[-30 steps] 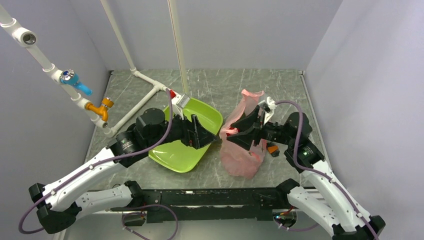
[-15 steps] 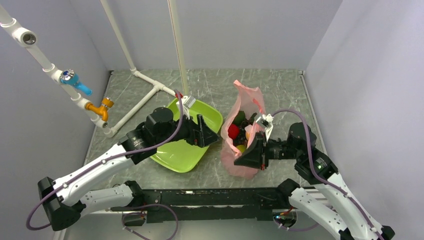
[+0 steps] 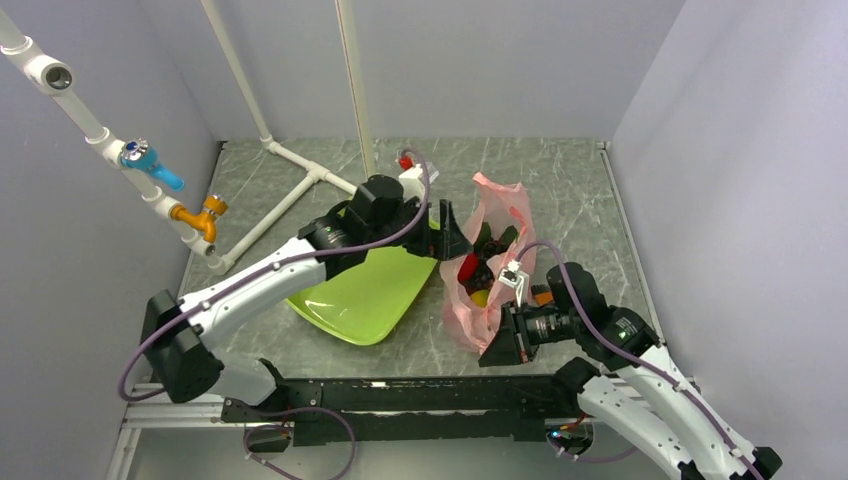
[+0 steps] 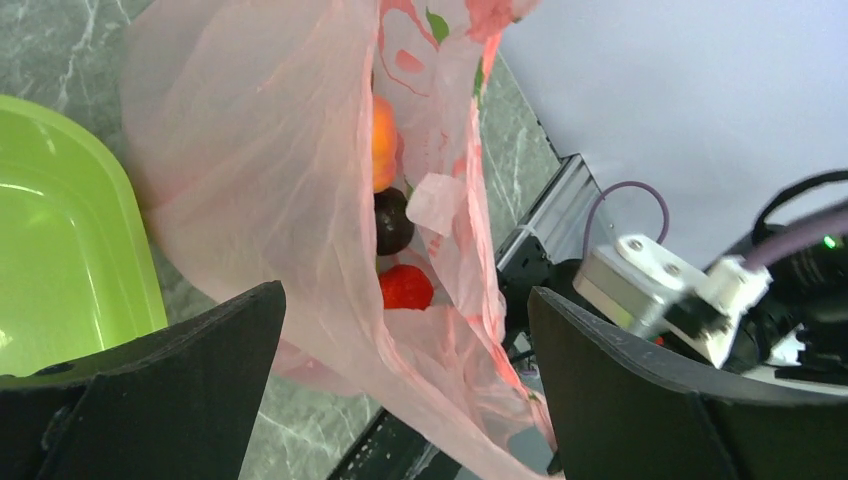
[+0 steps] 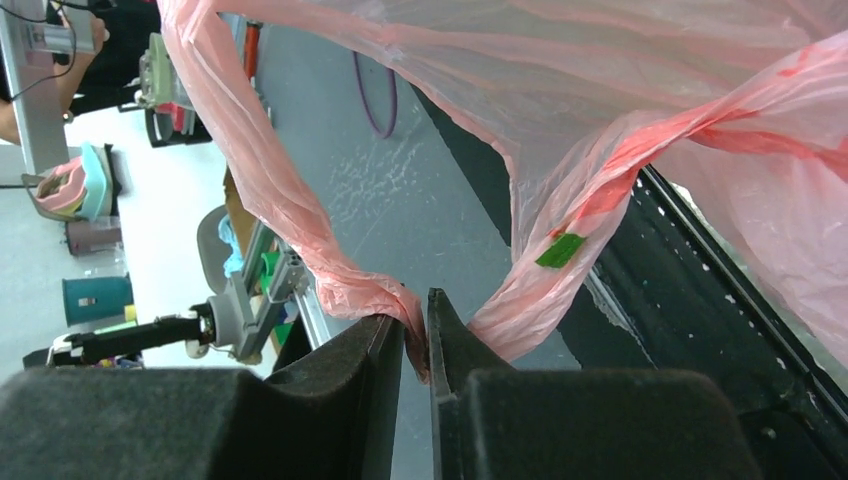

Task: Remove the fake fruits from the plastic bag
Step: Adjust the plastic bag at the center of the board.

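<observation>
Two hands are sharing the job: the right hand (image 5: 415,340) is pinching the plastic bag (image 3: 466,316) on the worktop (image 3: 570,190) to hold its mouth open, while the left hand (image 4: 405,325) is hovering wide open by the fake fruits (image 4: 392,222) inside.

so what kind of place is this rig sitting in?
Probably a robot lab test cell, not a home. Plain grey panel walls box in a marble-look tabletop, and a mock white pipe run with a blue valve stands at the left.
</observation>
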You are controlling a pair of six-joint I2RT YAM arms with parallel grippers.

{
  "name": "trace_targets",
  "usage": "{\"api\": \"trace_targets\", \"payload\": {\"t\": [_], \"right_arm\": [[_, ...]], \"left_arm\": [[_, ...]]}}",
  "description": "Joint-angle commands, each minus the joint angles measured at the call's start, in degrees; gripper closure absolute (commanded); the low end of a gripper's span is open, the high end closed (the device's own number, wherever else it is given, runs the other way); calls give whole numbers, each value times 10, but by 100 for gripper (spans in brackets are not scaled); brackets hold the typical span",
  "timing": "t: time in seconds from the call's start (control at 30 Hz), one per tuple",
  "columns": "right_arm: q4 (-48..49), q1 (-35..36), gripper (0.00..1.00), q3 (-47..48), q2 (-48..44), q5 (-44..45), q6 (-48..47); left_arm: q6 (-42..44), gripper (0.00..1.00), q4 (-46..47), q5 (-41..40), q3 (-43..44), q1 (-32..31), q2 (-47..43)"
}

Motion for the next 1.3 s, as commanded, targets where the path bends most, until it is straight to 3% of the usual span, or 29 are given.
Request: {"api": "trace_targets", "payload": {"t": [0.0,0.23,0.37,0.47,0.5,0.57,0.63,0.83,0.97,1.13,1.27], "right_arm": [[-15,3,84,-6,-17,28,2],[58,3,85,-51,-47,53,41],[96,3,91,-90,-83,90,61],[135,3,90,-126,-125,104,81],[152,3,89,-140,-135,102,90],[179,2,89,-167,-142,99,117],[185,4,91,-193,-136,125,143],[206,8,91,-288,-171,259,268],[185,8,83,-301,-156,314,313],[112,7,45,-196,-141,360,243],[33,8,31,-95,-139,399,203]], "left_arm": [[36,2,-7,11,54,2,53],[73,5,-73,-30,133,-5,148],[79,13,-73,-27,154,-9,191],[92,32,-110,-36,198,-10,234],[94,44,-120,-41,211,-10,243],[93,83,-116,-51,221,-8,246],[81,96,-69,-39,203,-5,228],[-56,100,213,108,67,42,169],[-136,100,365,178,-9,63,150],[-194,100,466,229,-50,66,156],[-203,100,495,229,-86,66,148]]}}
